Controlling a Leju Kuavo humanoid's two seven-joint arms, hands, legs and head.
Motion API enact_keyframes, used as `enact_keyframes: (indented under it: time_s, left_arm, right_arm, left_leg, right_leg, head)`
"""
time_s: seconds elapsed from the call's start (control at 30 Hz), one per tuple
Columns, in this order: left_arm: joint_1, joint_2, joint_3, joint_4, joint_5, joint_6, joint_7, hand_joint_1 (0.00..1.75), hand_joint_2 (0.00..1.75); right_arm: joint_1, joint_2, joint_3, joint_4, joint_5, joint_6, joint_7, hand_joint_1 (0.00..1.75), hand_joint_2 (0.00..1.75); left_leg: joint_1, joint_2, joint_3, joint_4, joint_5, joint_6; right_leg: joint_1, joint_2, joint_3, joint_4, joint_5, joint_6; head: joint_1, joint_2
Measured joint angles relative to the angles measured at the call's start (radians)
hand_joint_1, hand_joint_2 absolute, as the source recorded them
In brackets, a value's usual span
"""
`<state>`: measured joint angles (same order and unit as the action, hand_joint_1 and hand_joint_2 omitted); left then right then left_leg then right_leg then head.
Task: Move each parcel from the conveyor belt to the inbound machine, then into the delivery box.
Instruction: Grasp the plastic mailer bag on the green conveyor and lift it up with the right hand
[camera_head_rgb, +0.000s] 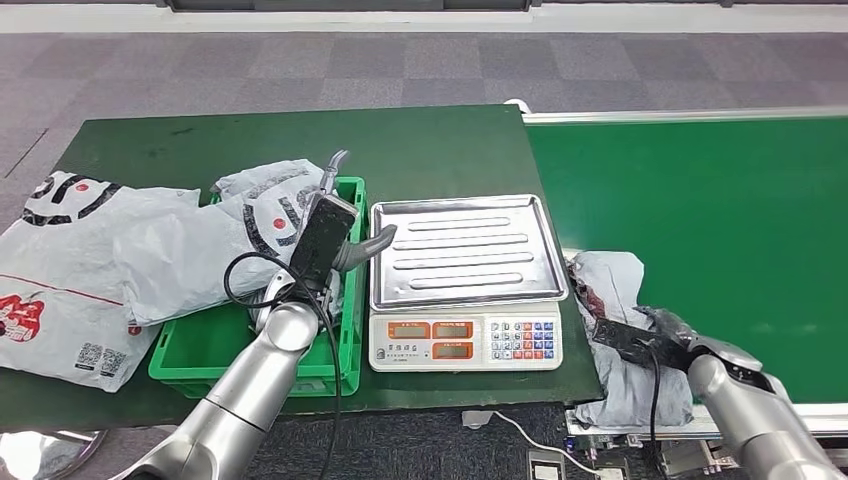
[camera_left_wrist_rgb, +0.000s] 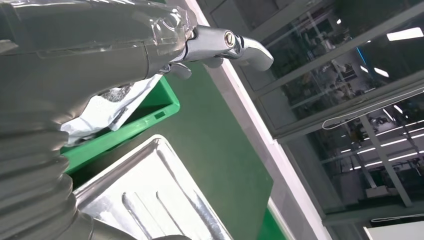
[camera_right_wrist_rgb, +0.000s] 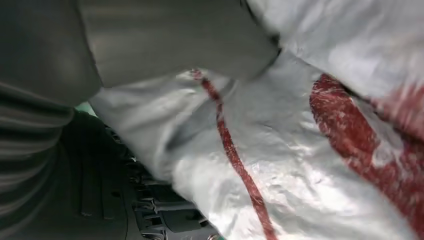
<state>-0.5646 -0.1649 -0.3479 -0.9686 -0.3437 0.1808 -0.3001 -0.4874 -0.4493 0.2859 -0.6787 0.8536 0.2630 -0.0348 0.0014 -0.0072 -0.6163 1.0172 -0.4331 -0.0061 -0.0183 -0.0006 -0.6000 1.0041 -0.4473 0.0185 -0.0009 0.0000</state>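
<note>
A crumpled grey parcel (camera_head_rgb: 615, 280) with red print lies at the near left corner of the green conveyor belt (camera_head_rgb: 700, 200), drooping over its edge. My right hand (camera_head_rgb: 630, 340) grips it from the near side; in the right wrist view the thumb (camera_right_wrist_rgb: 175, 40) presses into the parcel (camera_right_wrist_rgb: 300, 165). The inbound machine, a scale with a bare steel tray (camera_head_rgb: 465, 250), stands left of the belt. My left hand (camera_head_rgb: 325, 235) hovers open over the green delivery box (camera_head_rgb: 190, 345), fingers (camera_left_wrist_rgb: 230, 45) spread and holding nothing, thumb toward the tray (camera_left_wrist_rgb: 150, 190).
A white parcel (camera_head_rgb: 270, 195) lies over the far end of the box (camera_left_wrist_rgb: 150, 112). A large white parcel (camera_head_rgb: 90, 260) sprawls across the table's left side and the box's left rim. A black cable loops along my left forearm. Grey carpet lies beyond the table.
</note>
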Motion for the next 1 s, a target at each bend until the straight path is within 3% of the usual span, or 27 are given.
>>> enact_keyframes:
  time_s: [0.33,0.57,1.0]
  left_arm:
    - [0.018,0.019,0.0,-0.038,-0.009,0.001,0.011,0.0,1.75]
    - [0.073,0.032,0.006,-0.092,-0.027,0.01,0.013,0.0,1.75]
    - [0.094,0.04,0.008,-0.123,-0.031,0.01,0.013,0.0,1.75]
  right_arm:
    - [0.0,-0.032,0.031,-0.061,-0.041,-0.025,0.011,1.75,1.75]
    - [-0.023,-0.014,0.035,-0.089,0.068,-0.253,0.079,1.75,1.75]
    - [-0.037,-0.001,0.035,-0.11,0.084,-0.271,0.09,1.75,1.75]
  left_leg:
    - [0.0,-0.001,-0.001,0.0,0.0,0.0]
    - [-0.001,-0.001,-0.003,0.0,0.0,0.0]
    - [-0.001,-0.003,-0.003,0.0,0.001,0.001]
  right_leg:
    - [0.0,-0.001,0.0,0.0,-0.001,0.0]
    - [-0.001,-0.001,-0.001,0.0,0.0,0.0]
    - [0.0,-0.003,-0.001,0.0,0.0,0.0]
  head:
    - [0.0,0.0]
    - [0.0,0.0]
    - [0.0,0.0]
